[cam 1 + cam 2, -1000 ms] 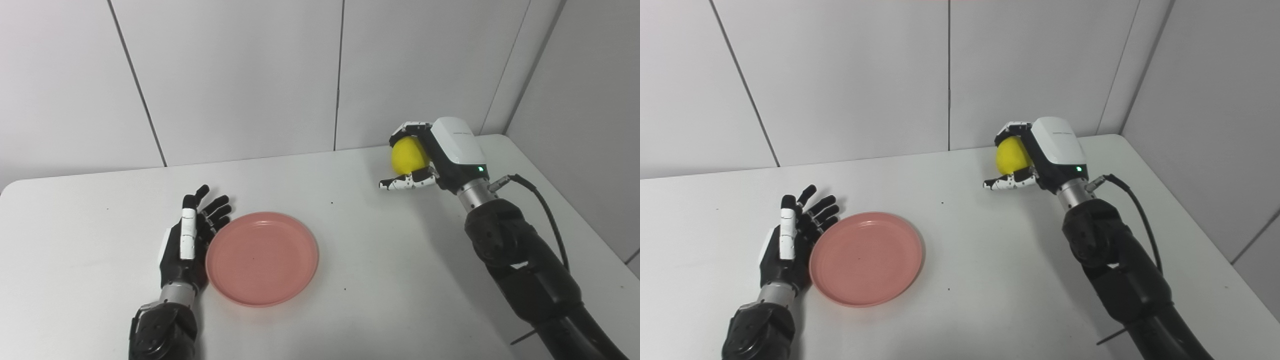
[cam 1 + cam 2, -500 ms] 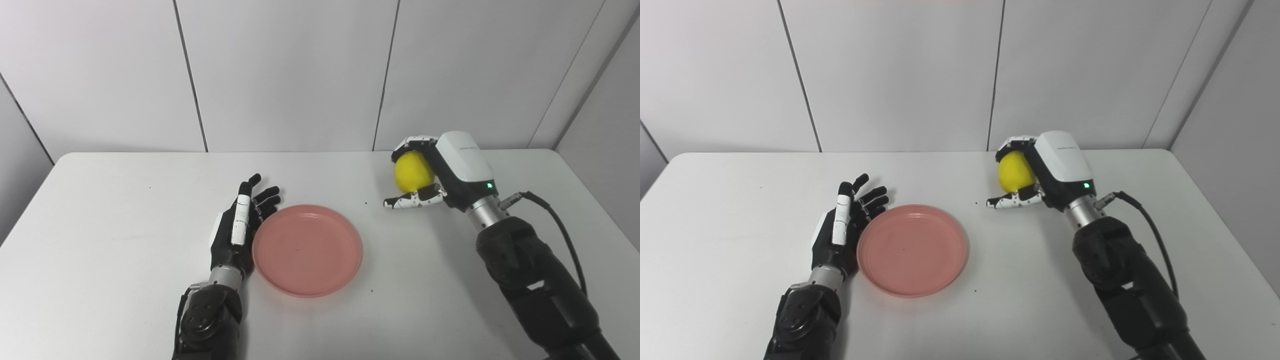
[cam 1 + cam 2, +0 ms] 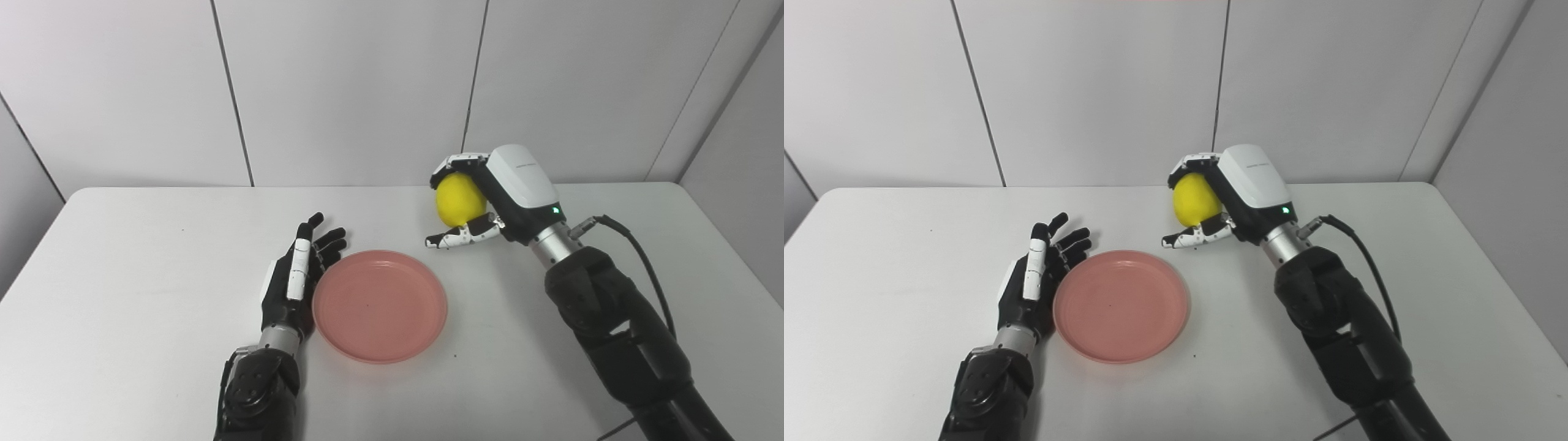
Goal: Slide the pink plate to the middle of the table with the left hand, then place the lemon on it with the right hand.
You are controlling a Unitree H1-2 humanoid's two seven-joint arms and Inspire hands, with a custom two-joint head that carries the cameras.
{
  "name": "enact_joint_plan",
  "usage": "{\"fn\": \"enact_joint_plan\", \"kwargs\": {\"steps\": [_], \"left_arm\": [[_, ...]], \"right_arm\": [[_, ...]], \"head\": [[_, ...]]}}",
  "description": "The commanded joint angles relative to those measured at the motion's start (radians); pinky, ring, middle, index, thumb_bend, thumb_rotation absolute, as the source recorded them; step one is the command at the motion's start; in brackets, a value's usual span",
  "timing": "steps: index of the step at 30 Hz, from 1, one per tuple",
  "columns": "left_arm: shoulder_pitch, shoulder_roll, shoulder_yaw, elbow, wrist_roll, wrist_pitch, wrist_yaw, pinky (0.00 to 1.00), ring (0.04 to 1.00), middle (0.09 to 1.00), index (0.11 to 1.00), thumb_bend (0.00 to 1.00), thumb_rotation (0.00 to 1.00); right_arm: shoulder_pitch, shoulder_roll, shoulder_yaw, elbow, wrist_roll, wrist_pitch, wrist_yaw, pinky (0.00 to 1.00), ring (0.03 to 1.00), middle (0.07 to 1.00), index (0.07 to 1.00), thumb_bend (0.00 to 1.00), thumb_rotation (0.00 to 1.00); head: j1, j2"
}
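- Lemon (image 3: 459, 199): yellow, held off the table in the right hand (image 3: 490, 196), fingers curled over its top, thumb (image 3: 456, 237) under it; sat above and just beyond the far-right rim of the pink plate, not yet over it.
- Pink plate (image 3: 380, 304): shallow, round, empty; lay flat approx. mid-table on the white table (image 3: 122, 275).
- Left hand (image 3: 297, 278): held nothing, fingers spread & straight, resting edge-on w/ palm side against the plate's left rim; touching or just beside it, exact contact not resolvable.
- Right arm (image 3: 618, 331): came in from lower right, w/ cable (image 3: 637, 245) looping off the wrist.
- Handling, lemon (judged): light, firm, rounded, smooth rind, so prone to roll; a wrap grip round the middle, as seen, looked the secure hold. Best released low over the plate centre so the raised rim stops any roll.
- Handling, plate (judged): likely stiff, light plastic, slides easily on the smooth top; push at the rim, low, not from above.
- Stage (judged): slide step looked done; carry of the lemon toward the plate in hand; placing not yet done.
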Motion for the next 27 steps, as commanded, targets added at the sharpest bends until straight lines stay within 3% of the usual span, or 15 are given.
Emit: {"fn": "enact_joint_plan", "kwargs": {"steps": [1, 6, 13, 20, 27], "left_arm": [[0.046, -0.008, -0.003, 0.054, 0.005, 0.046, 0.01, 0.85, 0.788, 0.764, 0.884, 0.83, 0.89], [0.047, -0.008, -0.003, 0.051, 0.003, 0.043, 0.007, 0.85, 0.795, 0.774, 0.887, 0.84, 0.9], [0.048, -0.011, 0.001, 0.053, -0.005, 0.042, 0.005, 0.88, 0.805, 0.773, 0.905, 0.84, 0.89], [0.042, -0.01, 0.01, 0.08, -0.001, 0.01, 0.015, 0.91, 0.805, 0.775, 0.928, 0.87, 0.91], [0.04, -0.012, 0.015, 0.094, -0.004, -0.003, 0.013, 0.88, 0.808, 0.777, 0.919, 0.88, 0.91]], "right_arm": [[-0.055, -0.002, 0.012, 0.002, -0.008, -0.058, -0.004, 0.22, 0.275, 0.36, 0.484, 0.5, 0.15], [-0.067, 0.01, 0.047, 0.032, -0.005, -0.069, 0.034, 0.26, 0.318, 0.396, 0.486, 0.5, 0.16], [-0.097, 0.037, 0.075, 0.101, 0.058, -0.073, 0.117, 0.23, 0.284, 0.372, 0.485, 0.5, 0.16], [-0.127, 0.052, 0.113, 0.188, 0.051, -0.127, 0.125, 0.25, 0.314, 0.401, 0.487, 0.5, 0.16], [-0.139, 0.072, 0.11, 0.232, 0.064, -0.122, 0.127, 0.26, 0.315, 0.402, 0.486, 0.5, 0.16]], "head": [[0.001, 0.001], [0.005, 0.002], [-0.005, 0.001], [-0.008, -0.001], [-0.006, -0.002]]}}
